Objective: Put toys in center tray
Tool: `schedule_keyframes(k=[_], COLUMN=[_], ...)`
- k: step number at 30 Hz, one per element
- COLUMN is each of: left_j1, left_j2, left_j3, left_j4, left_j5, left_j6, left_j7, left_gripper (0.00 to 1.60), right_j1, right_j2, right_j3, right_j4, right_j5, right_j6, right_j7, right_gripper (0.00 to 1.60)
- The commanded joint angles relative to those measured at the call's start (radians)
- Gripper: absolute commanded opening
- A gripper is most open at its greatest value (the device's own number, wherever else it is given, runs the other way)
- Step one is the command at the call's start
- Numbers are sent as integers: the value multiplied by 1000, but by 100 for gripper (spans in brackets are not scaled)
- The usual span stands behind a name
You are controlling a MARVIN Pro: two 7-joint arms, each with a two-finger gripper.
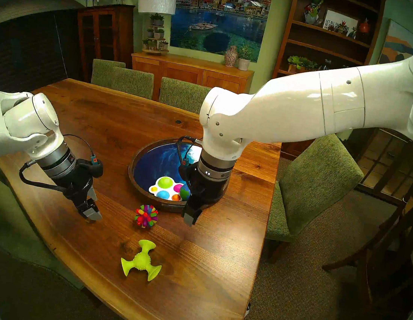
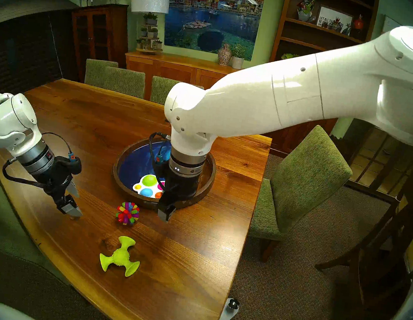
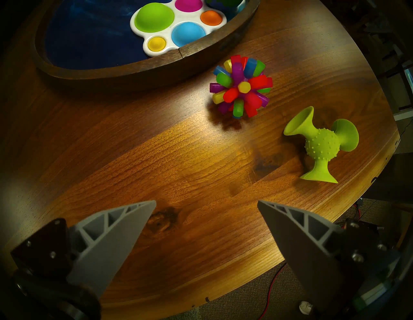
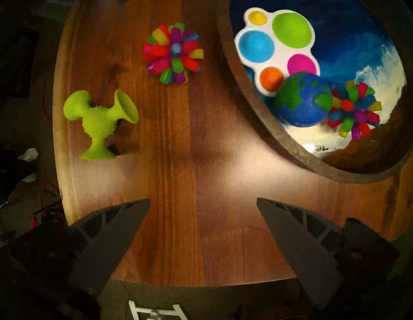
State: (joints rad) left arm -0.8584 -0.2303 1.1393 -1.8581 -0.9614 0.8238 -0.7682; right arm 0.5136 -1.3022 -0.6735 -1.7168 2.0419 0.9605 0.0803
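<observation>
- Right gripper [image 1: 190,218] hangs over bare table just outside the tray [image 1: 143,194], jaws apart, nothing between them.
- Left gripper [image 1: 90,210] is empty and spread too, hovering above the table [image 1: 211,274].
- Globe ball [image 4: 304,100], a second spiky ball [image 4: 355,109] and a bubble-pop toy [image 4: 277,44] sit in the tray.
- Spiky ball [image 1: 146,216] lies just outside the rim, between both grippers; it's round, no long axis.
- Suction-cup toy [image 1: 142,260] lies nearer the table edge, one arm pointing toward the tray, roughly midway between the arms.
</observation>
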Motion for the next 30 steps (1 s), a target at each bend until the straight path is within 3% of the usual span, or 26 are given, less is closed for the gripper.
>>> schedule_keyframes(k=[1, 13, 15, 19, 24, 30], left_j1=[-20, -21, -22, -47, -80, -64], left_j2=[-6, -5, -21, -42, -45, -70], left_j3=[-19, -19, -10, 19, 33, 9], left_j4=[-1, -2, -2, -14, -62, -128], left_j5=[-1, -2, 11, 56, 101, 97], left_j6=[0, 1, 0, 1, 2, 45], left_j7=[1, 1, -28, -124, -180, -138], left_gripper=[160, 160, 160, 160, 160, 160], right_j1=[94, 150, 157, 164, 168, 172], right_j2=[74, 111, 110, 107, 105, 102], right_j3=[10, -18, -21, -25, -26, -27], right_j4=[-123, -251, -262, -274, -282, -289], right_j5=[71, 233, 258, 289, 314, 336], right_j6=[-40, -176, -193, -215, -229, -241], right_j7=[-101, -323, -353, -388, -418, -442], right_gripper=[160, 160, 160, 160, 160, 160])
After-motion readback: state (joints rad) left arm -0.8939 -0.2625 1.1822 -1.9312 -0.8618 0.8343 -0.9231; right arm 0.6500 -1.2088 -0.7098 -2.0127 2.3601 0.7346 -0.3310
